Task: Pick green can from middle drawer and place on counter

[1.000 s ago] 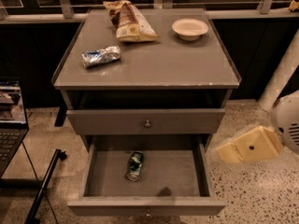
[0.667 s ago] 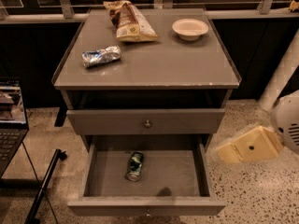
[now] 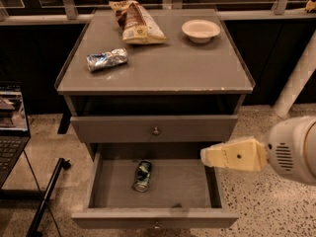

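Note:
The green can (image 3: 142, 176) lies on its side on the grey floor of the open middle drawer (image 3: 106, 181), left of centre, with one silver end toward the front. My gripper (image 3: 206, 155) is a cream-coloured piece on the white arm. It reaches in from the right and hangs over the drawer's right side wall, well to the right of the can and above it. It holds nothing that I can see. The counter (image 3: 168, 65) is the grey cabinet top above the drawers.
On the counter lie a crumpled silver-blue foil packet (image 3: 106, 59), a brown chip bag (image 3: 137, 21) and a white bowl (image 3: 200, 30). A shut drawer front with a round knob (image 3: 155, 130) sits above the open drawer. A laptop (image 3: 11, 127) stands at the left, and a pale post (image 3: 296, 83) at the right.
My gripper has moved a little to the left, from beside the drawer to over its right wall. The can and the counter items have not moved.

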Tool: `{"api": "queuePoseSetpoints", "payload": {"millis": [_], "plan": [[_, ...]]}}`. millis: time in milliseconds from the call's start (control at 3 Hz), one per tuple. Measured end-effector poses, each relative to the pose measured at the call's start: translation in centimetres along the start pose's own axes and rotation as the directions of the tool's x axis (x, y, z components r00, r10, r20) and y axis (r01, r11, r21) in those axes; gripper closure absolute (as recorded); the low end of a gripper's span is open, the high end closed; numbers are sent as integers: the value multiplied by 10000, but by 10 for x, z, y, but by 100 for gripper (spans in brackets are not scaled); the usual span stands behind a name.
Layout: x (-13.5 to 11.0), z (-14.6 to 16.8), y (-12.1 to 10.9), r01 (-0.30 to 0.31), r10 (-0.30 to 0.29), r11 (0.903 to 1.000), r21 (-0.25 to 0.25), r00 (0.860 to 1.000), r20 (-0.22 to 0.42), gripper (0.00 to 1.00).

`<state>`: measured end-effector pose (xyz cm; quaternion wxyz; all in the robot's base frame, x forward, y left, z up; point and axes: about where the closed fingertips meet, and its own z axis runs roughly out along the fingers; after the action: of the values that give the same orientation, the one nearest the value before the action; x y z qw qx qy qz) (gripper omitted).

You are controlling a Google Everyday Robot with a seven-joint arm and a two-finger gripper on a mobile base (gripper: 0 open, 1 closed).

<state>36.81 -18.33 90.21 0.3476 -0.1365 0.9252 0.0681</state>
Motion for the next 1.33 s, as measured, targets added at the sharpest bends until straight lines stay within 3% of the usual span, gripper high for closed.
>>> {"api": "queuePoseSetpoints", "payload": {"millis": [333,667,1000,1333], "plan": [[3,59,21,-1813,1833,9816,-605,9826,304,0],[3,135,44,-3030,3066,9512,-578,9494,682,0],[3,135,44,-3030,3066,9512,-578,9494,682,0],[10,158,42,-3668,3728,9262,-871,9256,663,0]]}}
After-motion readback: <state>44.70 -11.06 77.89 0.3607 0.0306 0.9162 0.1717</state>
